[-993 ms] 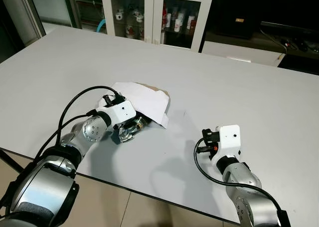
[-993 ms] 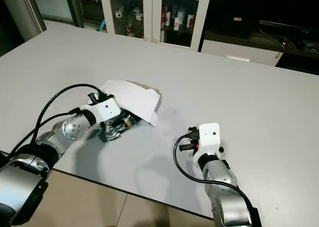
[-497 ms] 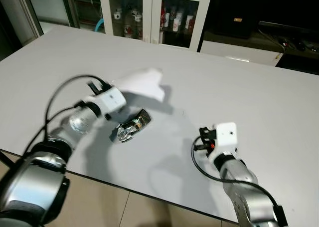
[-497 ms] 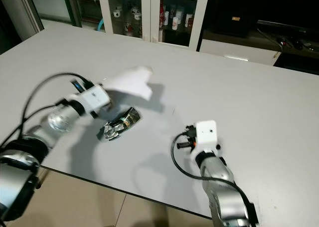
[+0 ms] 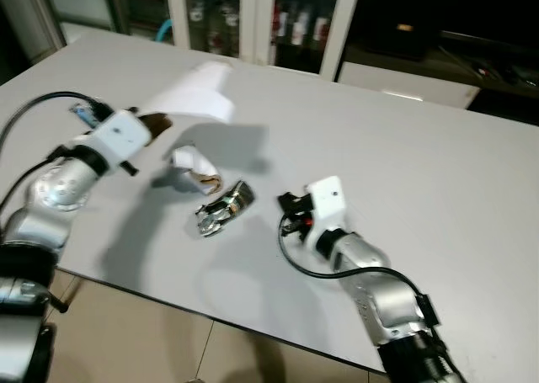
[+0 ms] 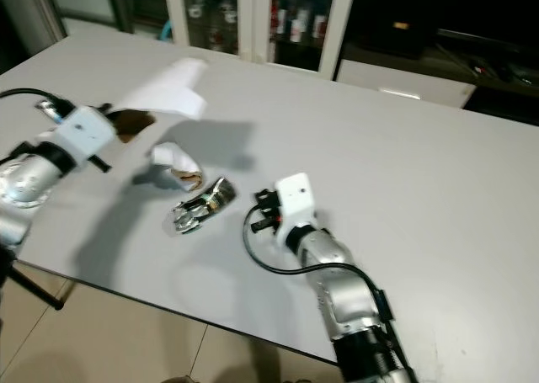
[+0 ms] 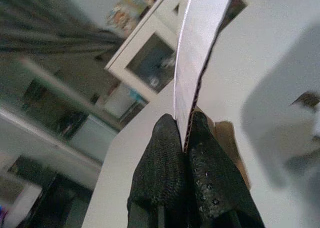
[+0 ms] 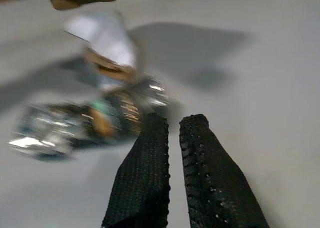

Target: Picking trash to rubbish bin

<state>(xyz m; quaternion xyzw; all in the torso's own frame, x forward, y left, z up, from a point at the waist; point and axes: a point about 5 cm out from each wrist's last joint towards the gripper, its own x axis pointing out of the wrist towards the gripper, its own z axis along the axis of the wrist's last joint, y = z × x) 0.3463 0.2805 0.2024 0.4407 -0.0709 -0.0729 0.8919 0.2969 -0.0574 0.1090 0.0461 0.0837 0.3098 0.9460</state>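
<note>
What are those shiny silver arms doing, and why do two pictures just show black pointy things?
They belong to a walking robot. Two pictures come from cameras in its head, looking down at a grey table. The black things are its fingers, seen from wrist cameras. The left gripper pinches a white cardboard sheet and holds it in the air. The right gripper, fingers nearly together, points at a crushed shiny foil wrapper lying beside a crumpled wrapper. It is picking up trash.
</note>
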